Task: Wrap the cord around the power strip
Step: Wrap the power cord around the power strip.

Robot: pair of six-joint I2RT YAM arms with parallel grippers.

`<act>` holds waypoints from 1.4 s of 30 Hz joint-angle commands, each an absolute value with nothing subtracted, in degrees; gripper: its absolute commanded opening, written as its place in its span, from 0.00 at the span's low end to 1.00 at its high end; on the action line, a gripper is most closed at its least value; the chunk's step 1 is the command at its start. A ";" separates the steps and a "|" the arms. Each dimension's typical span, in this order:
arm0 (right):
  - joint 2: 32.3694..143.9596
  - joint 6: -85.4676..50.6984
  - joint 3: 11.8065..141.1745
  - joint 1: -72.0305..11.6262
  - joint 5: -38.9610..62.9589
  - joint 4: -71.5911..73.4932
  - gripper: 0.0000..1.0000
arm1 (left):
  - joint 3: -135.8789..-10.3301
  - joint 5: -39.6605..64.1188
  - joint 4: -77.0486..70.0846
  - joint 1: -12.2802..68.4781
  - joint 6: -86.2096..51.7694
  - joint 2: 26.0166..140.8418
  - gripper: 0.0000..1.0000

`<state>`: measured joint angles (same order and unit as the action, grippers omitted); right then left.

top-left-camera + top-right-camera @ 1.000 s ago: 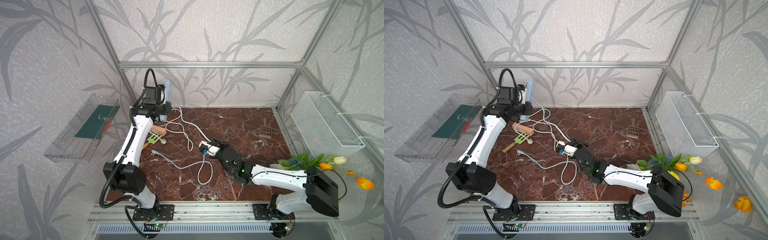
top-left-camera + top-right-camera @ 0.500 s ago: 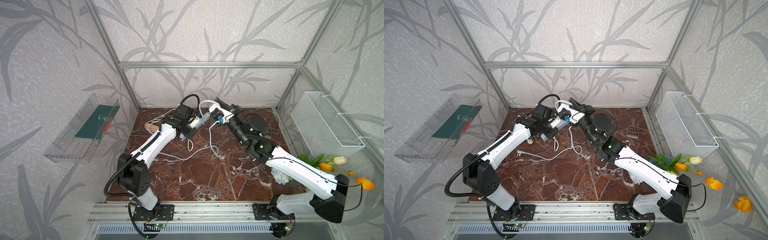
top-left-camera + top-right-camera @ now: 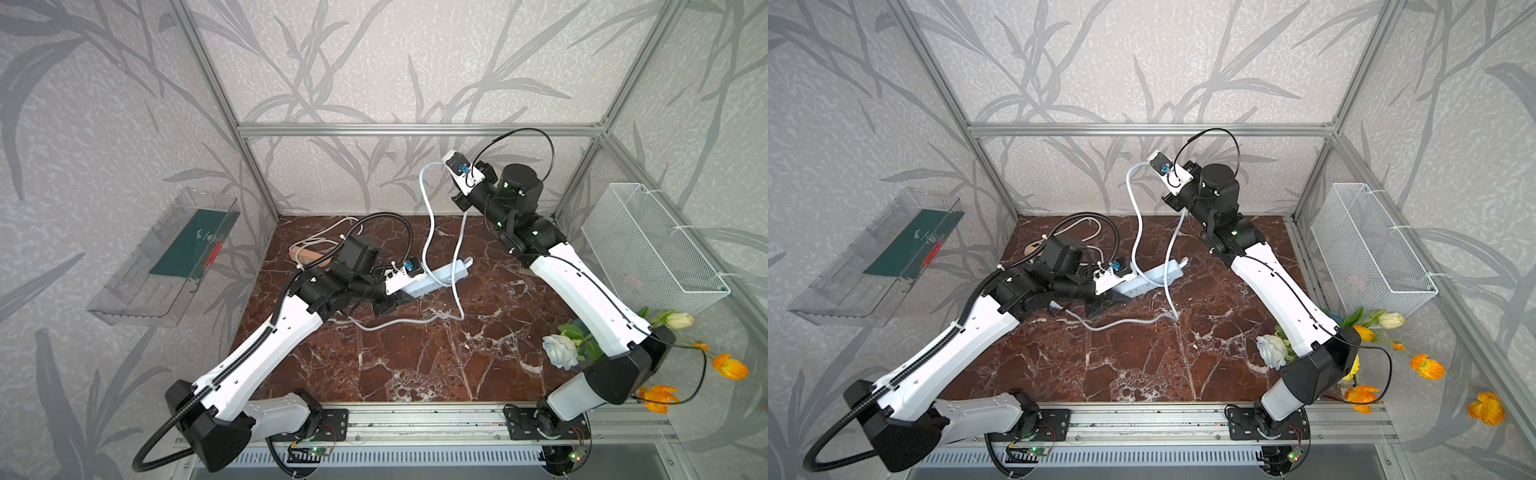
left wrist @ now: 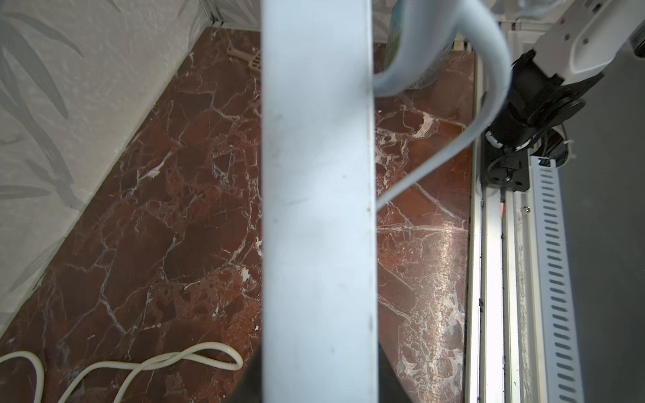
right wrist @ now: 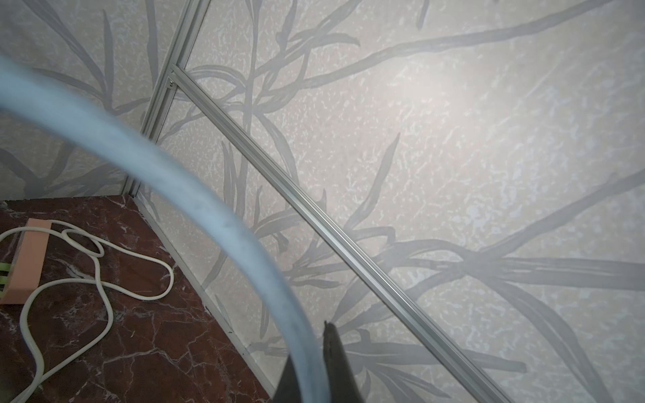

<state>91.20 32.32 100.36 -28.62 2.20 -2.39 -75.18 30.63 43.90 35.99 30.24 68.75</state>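
Note:
A pale blue power strip [image 3: 446, 272] [image 3: 1158, 276] [image 4: 317, 209] hangs tilted, far end up, well above the marble floor. My left gripper [image 3: 409, 286] [image 3: 1121, 286] [image 4: 319, 377] is shut on its near end. Its cord [image 3: 428, 216] [image 3: 1136, 224] [image 5: 195, 195] rises from the strip, arcs over at the top and drops back down past the strip's far end. From there it trails across the floor. My right gripper [image 3: 457, 195] [image 3: 1167, 195] [image 5: 310, 349] is raised high near the back wall and shut on the cord at that arc.
A peach power strip [image 3: 307, 257] [image 5: 29, 258] with a cream cord lies at the back left. A white wire basket [image 3: 648, 245] hangs on the right wall. A clear tray [image 3: 166, 257] hangs on the left wall. Flowers [image 3: 561, 349] stand at the front right.
The right gripper has gone from low over the floor to high at the back, lifting the cord. The left gripper has carried the power strip from the back left corner towards the middle.

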 commanded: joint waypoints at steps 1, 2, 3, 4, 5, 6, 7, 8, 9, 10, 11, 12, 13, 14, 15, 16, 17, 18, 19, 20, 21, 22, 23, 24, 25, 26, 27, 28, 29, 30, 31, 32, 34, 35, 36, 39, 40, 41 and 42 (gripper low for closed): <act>93.23 26.08 102.04 -27.07 7.09 -5.52 0.00 | -78.76 40.61 38.49 36.05 31.18 65.12 0.00; 94.17 24.94 101.81 -27.11 7.60 -5.62 0.00 | -78.68 41.94 35.97 36.10 29.89 64.39 0.00; 94.91 23.69 101.34 -27.17 7.89 -5.35 0.00 | -78.66 42.62 34.03 36.12 28.95 63.98 0.00; 95.75 22.26 100.31 -27.16 7.91 -4.61 0.00 | -78.47 42.65 31.48 36.09 28.08 63.37 0.00; 96.59 20.92 99.08 -27.16 7.51 -3.91 0.00 | -77.82 41.88 28.62 36.05 26.61 62.53 0.00; 97.20 19.67 97.72 -27.15 7.11 -3.15 0.00 | -76.62 39.96 24.70 36.04 23.86 61.57 0.00; 97.47 18.56 95.99 -27.24 6.42 -1.91 0.00 | -74.98 39.15 20.71 35.97 22.64 60.27 0.00; 97.47 17.53 93.99 -27.24 5.71 -0.45 0.00 | -74.11 38.22 18.46 35.70 21.84 59.63 0.00; 98.92 16.62 92.23 -27.22 5.26 0.83 0.00 | -74.56 37.99 18.77 35.27 21.63 59.68 0.00; 99.08 15.57 90.54 -27.16 4.85 2.24 0.00 | -75.64 37.08 20.25 34.73 21.89 60.29 0.00; 99.14 14.61 89.09 -27.09 4.48 3.23 0.00 | -76.45 35.68 21.62 34.40 22.60 60.82 0.00; 99.16 13.95 88.27 -27.00 4.24 3.81 0.00 | -76.83 34.54 22.16 34.24 22.86 61.24 0.00; 99.14 13.68 87.97 -26.98 4.24 3.97 0.00 | -77.21 33.67 23.35 34.03 23.34 61.71 0.00; 98.99 13.54 88.50 -26.98 4.56 3.43 0.00 | -78.01 33.11 25.57 33.92 24.30 62.68 0.00; 98.59 13.15 89.49 -26.94 5.08 2.98 0.00 | -79.11 32.78 28.80 33.93 25.65 63.87 0.00; 98.19 12.85 91.18 -26.98 5.64 2.54 0.00 | -80.08 31.81 31.96 33.89 26.64 65.29 0.00; 98.10 12.75 93.77 -26.91 6.10 1.69 0.00 | -80.44 30.74 33.96 33.87 26.98 66.57 0.00; 98.15 12.57 96.71 -26.77 6.51 0.39 0.00 | -80.38 30.23 35.44 33.89 27.36 67.35 0.00; 98.38 12.21 100.07 -26.64 7.41 -0.97 0.00 | -79.69 29.57 36.25 33.90 27.50 67.83 0.00; 98.63 12.05 103.40 -26.54 8.24 -2.32 0.00 | -78.73 28.12 36.49 33.92 27.51 68.19 0.00; 98.93 11.96 105.94 -26.54 8.80 -3.58 0.00 | -77.88 26.43 36.79 33.81 27.55 68.51 0.00; 99.22 11.68 108.59 -26.54 9.57 -4.95 0.00 | -77.17 24.39 37.20 33.56 27.67 69.02 0.00; 99.39 11.37 110.63 -26.54 10.22 -6.21 0.00 | -76.54 22.65 37.69 33.01 27.75 69.52 0.00; 99.08 11.00 111.53 -26.56 10.57 -6.70 0.00 | -76.10 21.71 37.77 32.52 27.77 69.77 0.00; 98.50 10.61 111.87 -26.63 11.09 -6.57 0.00 | -75.65 21.20 37.34 31.89 27.37 69.79 0.00; 98.13 10.30 112.04 -26.61 11.53 -6.41 0.00 | -75.43 20.79 36.84 31.26 26.85 69.85 0.00; 98.13 10.29 112.47 -26.63 11.73 -6.45 0.00 | -75.53 20.04 36.84 30.96 26.59 70.19 0.00; 96.38 10.35 113.56 -26.64 11.86 -7.03 0.00 | -75.86 19.06 37.38 30.62 26.84 70.78 0.00; 96.38 10.44 115.32 -26.63 12.16 -8.39 0.00 | -76.30 17.89 38.16 30.47 27.01 71.57 0.00; 96.33 10.49 117.09 -26.78 12.61 -9.52 0.00 | -76.68 17.01 38.72 30.39 27.25 72.28 0.00; 96.38 11.18 118.84 -27.23 12.79 -10.92 0.00 | -76.97 16.38 39.07 30.39 27.31 73.06 0.00; 96.21 12.33 120.46 -27.92 12.53 -12.29 0.00 | -77.10 15.92 39.46 30.33 27.34 73.77 0.00; 96.03 15.03 122.99 -29.56 11.60 -14.84 0.00 | -77.49 14.85 40.29 30.40 27.32 75.12 0.00; 95.93 16.72 124.05 -30.40 10.78 -15.75 0.00 | -77.79 14.32 40.86 30.45 27.39 75.83 0.00; 95.89 18.45 124.93 -31.16 9.52 -16.38 0.00 | -78.07 14.27 41.33 30.43 27.54 76.38 0.00; 97.45 23.57 128.54 -31.93 5.03 -17.71 0.00 | -79.03 14.73 43.08 31.50 27.19 77.75 0.00; 99.20 25.41 129.99 -31.99 2.91 -17.72 0.00 | -79.52 14.98 44.17 31.94 26.62 78.54 0.00; 100.02 26.93 131.15 -31.97 1.00 -17.50 0.00 | -79.90 15.20 45.07 32.23 25.72 79.29 0.00; 100.56 27.94 132.00 -31.99 -0.44 -17.24 0.00 | -80.05 14.77 45.70 32.28 24.52 80.02 0.00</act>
<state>98.89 22.90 128.92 -32.40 6.13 -18.09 -77.34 15.68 41.95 31.57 25.58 79.05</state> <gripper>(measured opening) 0.084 0.280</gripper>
